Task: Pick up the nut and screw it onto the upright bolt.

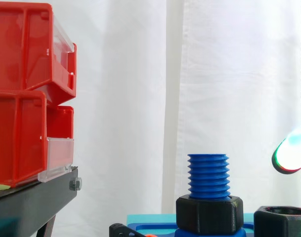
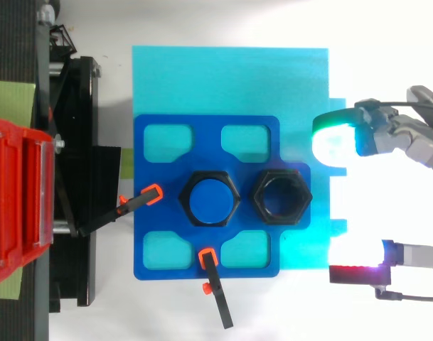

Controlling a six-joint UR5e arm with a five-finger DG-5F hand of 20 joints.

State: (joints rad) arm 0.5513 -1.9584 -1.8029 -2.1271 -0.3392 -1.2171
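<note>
Hand [image 2: 378,135] sits off past the plate's edge, fingers spread wide and holding nothing, one glowing pad [image 1: 291,150] about level with the bolt's top. Chunky black hex nut [image 2: 282,197] lies flat on the blue plate [image 2: 156,234] just beside the upright blue bolt [image 1: 208,175], which has coarse ridged threads and a black hex collar [image 1: 208,213] at its base

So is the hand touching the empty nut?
Apart. The top view shows cyan board between the hand and the empty nut.
</note>
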